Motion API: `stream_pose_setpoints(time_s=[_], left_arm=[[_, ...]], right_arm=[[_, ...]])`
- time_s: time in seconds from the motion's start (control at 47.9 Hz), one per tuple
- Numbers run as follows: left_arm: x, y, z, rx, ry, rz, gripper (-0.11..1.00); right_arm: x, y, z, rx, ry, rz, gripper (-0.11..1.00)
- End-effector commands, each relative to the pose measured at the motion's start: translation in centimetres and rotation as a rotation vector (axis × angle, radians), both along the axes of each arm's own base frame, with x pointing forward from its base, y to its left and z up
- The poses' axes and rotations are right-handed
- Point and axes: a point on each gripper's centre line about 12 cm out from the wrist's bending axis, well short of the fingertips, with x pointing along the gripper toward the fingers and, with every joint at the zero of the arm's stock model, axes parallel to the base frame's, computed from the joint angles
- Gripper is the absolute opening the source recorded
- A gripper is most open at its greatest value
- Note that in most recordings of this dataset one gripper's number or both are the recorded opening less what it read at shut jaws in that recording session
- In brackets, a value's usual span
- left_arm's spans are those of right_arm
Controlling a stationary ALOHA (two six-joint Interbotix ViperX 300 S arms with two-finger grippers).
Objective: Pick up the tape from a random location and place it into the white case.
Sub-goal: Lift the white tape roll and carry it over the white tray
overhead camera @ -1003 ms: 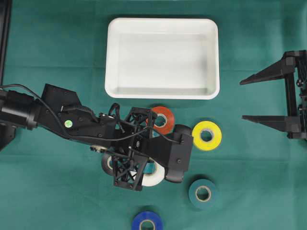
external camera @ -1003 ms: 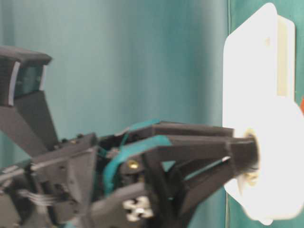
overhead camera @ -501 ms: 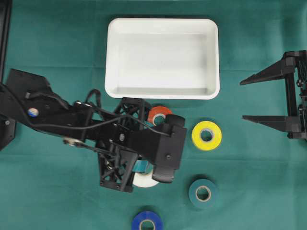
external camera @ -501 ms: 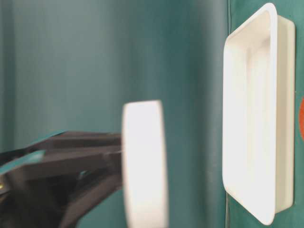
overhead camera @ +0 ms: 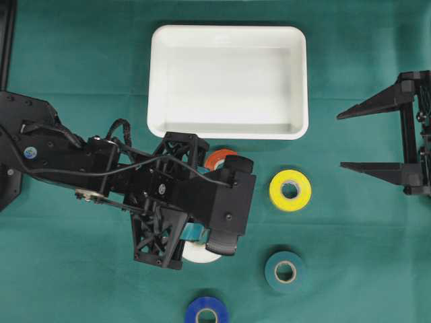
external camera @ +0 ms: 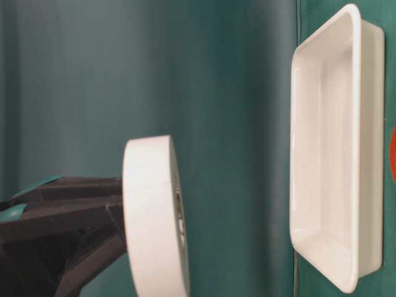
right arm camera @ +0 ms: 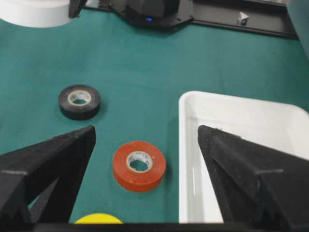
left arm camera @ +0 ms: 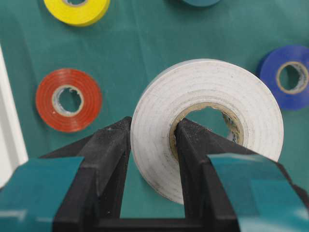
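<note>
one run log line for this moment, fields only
left pincer: shut on white tape, lifted | right pincer: open, idle | white case: empty | phase: carry to case

robot lab bench: green cloth (overhead camera: 81, 282), scattered tape rolls (overhead camera: 290, 190), black mounting rail (right arm camera: 231, 21).

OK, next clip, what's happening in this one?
The left gripper is shut on a white tape roll, pinching its wall with one finger through the core and one outside. The roll is off the green cloth, not yet over the white case, which has nothing in it. The right gripper sits open off to the side, holding nothing. Red, yellow, teal, blue and black rolls lie on the cloth.
</note>
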Motion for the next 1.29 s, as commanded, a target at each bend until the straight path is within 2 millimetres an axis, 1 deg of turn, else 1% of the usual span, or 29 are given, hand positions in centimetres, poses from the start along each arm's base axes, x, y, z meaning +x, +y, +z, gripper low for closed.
stream_pose_setpoints(time_s=[0.0,0.752,0.856,1.065,1.274], left_arm=[[-0.3,0.0,2.4,-0.011,-0.065,-0.002,0.24],[-0.3,0.0,2.4,-0.012,-0.065,-0.001,0.24],[-0.2,0.2,2.4,-0.014,-0.066,0.007,0.24],[0.2,2.1,2.4,-0.009,-0.068,0.049,0.24],[0.6,5.2,2.4,-0.006,-0.070,0.124,0.24]], right_arm=[[0.3,0.0,1.0,0.002,-0.026,-0.002,0.91],[0.3,0.0,1.0,0.002,-0.026,-0.002,0.91],[0.3,0.0,1.1,0.000,-0.028,-0.001,0.91],[0.3,0.0,1.1,-0.001,-0.029,-0.001,0.91],[0.3,0.0,1.1,-0.001,-0.028,-0.001,0.91]])
